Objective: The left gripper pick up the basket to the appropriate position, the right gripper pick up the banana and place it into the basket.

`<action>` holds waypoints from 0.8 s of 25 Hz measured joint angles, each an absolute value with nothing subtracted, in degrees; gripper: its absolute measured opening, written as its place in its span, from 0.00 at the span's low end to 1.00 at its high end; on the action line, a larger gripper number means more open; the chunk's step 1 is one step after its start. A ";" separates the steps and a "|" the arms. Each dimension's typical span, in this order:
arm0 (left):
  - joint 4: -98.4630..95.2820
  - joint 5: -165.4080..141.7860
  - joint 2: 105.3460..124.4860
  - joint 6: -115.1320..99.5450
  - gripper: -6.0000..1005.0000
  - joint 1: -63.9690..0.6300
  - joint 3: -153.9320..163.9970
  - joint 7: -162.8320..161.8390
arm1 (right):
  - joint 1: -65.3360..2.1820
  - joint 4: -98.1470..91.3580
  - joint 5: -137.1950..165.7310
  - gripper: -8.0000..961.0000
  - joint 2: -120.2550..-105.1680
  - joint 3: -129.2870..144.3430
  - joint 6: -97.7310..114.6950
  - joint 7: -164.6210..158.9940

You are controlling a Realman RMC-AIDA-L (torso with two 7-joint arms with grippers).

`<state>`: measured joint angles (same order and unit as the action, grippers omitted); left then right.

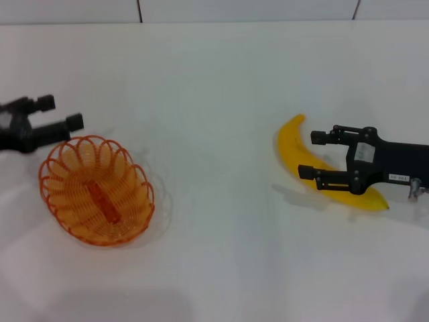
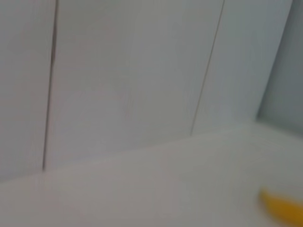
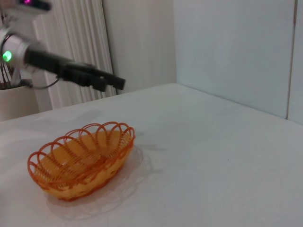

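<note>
Seemingly smooth and plastic-looking, the banana [image 1: 315, 168] is lying on the white table [image 1: 221, 201], well apart from the orange wire basket [image 1: 96, 190], and in the head view the right tool [image 1: 312, 153] is reaching over it with its fingers spread wide, one finger over the banana's curved middle and the other off to its upper right. It is probably light and stiff but slippery, so the thick middle, where one finger of the tool is hovering, looks like the safest place to grip. The basket is likely light and rigid; its looped rim is offering the best hold. The left tool [image 1: 62, 113] is hovering just beside the basket's far rim, fingers apart, not touching it.

From the left wrist camera, only a yellow tip of the banana [image 2: 280, 208] is showing on the table, far from the basket's side.

From the right wrist camera, the basket [image 3: 80, 161] is sitting empty, with the left tool [image 3: 106, 82] hanging open above and beyond its rim.
</note>
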<state>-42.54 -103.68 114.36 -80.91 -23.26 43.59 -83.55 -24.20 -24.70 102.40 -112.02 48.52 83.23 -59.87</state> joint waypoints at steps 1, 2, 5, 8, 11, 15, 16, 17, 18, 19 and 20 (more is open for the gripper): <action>-44.61 -107.12 114.05 -80.80 0.78 -24.70 43.55 -86.58 | -24.26 -24.70 102.40 0.80 -111.99 48.52 83.23 -59.90; -47.19 -112.02 113.73 -80.76 0.77 -26.78 43.52 -89.90 | -24.29 -24.70 102.39 0.80 -111.96 48.52 83.23 -59.92; -53.50 -127.25 113.82 -81.07 0.77 -32.17 43.34 -94.73 | -24.33 -24.70 102.40 0.80 -111.78 48.51 83.23 -60.03; -60.10 -137.23 115.94 -80.84 0.76 -33.81 43.73 -91.45 | -24.60 -24.70 102.39 0.80 -111.64 48.51 83.23 -60.10; -63.73 -140.05 116.93 -80.92 0.75 -33.43 45.45 -87.66 | -25.28 -24.70 102.39 0.80 -111.74 48.51 83.24 -60.15; -63.58 -141.53 116.65 -81.05 0.74 -33.96 46.96 -87.26 | -25.71 -24.70 102.39 0.80 -111.93 48.55 83.23 -60.24; -62.93 -141.61 116.71 -80.93 0.73 -34.23 47.00 -86.86 | -25.71 -24.70 102.39 0.80 -111.93 48.55 83.24 -60.25; -62.21 -141.59 116.75 -80.80 0.73 -34.54 47.04 -86.47 | -25.72 -24.70 102.39 0.80 -111.95 48.54 83.23 -60.26; -60.91 -141.47 116.74 -80.74 0.73 -34.97 47.07 -85.96 | -25.72 -24.70 102.39 0.80 -111.97 48.53 83.24 -60.27; -59.30 -141.43 116.68 -80.60 0.73 -35.67 47.01 -85.47 | -25.73 -24.67 102.39 0.80 -111.99 48.53 83.24 -60.27; -57.77 -141.54 116.60 -80.54 0.72 -36.36 46.86 -85.16 | -25.73 -24.65 102.39 0.80 -111.99 48.52 83.24 -60.28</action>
<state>-57.77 -141.54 116.60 -80.54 -36.36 46.86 -85.16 -25.73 -24.65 102.39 -111.99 48.52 83.24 -60.28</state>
